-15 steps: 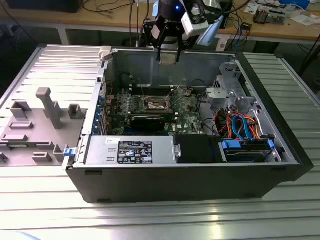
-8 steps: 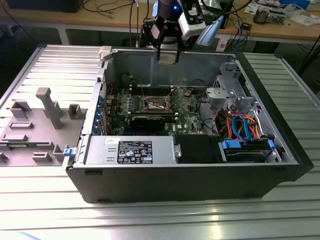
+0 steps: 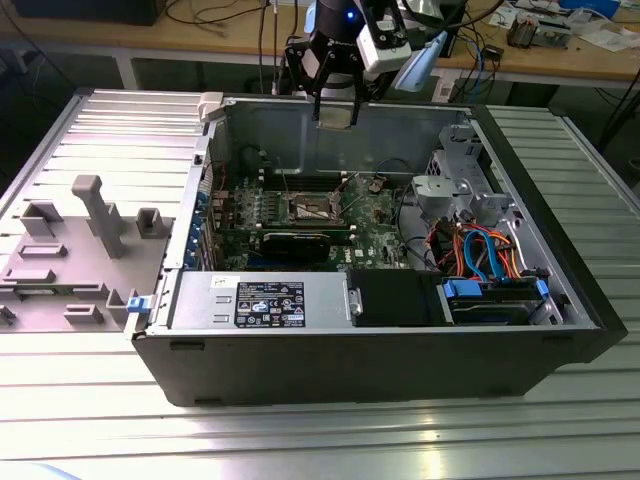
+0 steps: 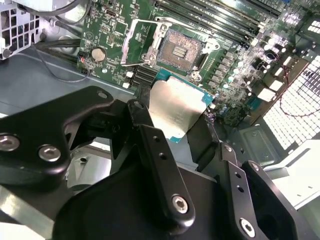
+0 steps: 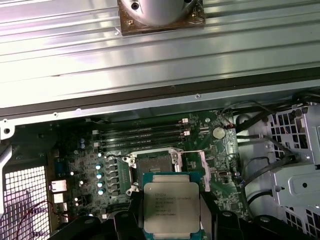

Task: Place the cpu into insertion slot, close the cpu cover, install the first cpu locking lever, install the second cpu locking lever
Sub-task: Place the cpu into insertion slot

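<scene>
Jaws pinch the cpu [image 5: 170, 207] (insertion slot [image 5: 154, 164] lies open).

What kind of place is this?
Probably a robotics lab or workshop: an open computer case lies on a ribbed metal table, the gripper holds the cpu above it, and a wooden bench with cables is behind.

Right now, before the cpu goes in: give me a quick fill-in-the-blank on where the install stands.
1. The claw is shut on the ___.
2. The insertion slot has no chip in it: it is ___.
3. The cpu cover is flipped ___, not closed over the slot.
Missing words: cpu; empty; open.
</scene>
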### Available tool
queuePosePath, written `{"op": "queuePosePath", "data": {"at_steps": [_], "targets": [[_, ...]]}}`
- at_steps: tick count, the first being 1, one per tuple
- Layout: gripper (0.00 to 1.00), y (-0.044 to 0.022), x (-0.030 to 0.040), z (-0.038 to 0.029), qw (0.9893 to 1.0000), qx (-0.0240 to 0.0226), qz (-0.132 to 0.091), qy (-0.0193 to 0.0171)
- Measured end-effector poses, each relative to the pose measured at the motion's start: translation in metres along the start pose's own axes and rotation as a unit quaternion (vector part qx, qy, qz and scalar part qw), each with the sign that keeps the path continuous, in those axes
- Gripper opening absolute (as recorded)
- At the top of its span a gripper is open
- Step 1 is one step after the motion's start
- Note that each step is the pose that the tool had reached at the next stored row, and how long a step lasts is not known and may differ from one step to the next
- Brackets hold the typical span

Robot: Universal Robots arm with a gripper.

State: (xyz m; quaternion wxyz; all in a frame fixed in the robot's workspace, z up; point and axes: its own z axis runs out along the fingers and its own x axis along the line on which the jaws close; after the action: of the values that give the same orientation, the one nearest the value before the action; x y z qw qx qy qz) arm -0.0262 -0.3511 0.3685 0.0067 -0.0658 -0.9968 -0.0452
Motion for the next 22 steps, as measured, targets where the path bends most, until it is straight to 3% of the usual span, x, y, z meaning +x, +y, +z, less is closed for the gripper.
{"op": "queuePosePath", "data": {"at_steps": [22], "targets": [[0.54,0.0000,0.0000,0.0000,0.9997,-0.0005,0.023,-0.0021]]}}
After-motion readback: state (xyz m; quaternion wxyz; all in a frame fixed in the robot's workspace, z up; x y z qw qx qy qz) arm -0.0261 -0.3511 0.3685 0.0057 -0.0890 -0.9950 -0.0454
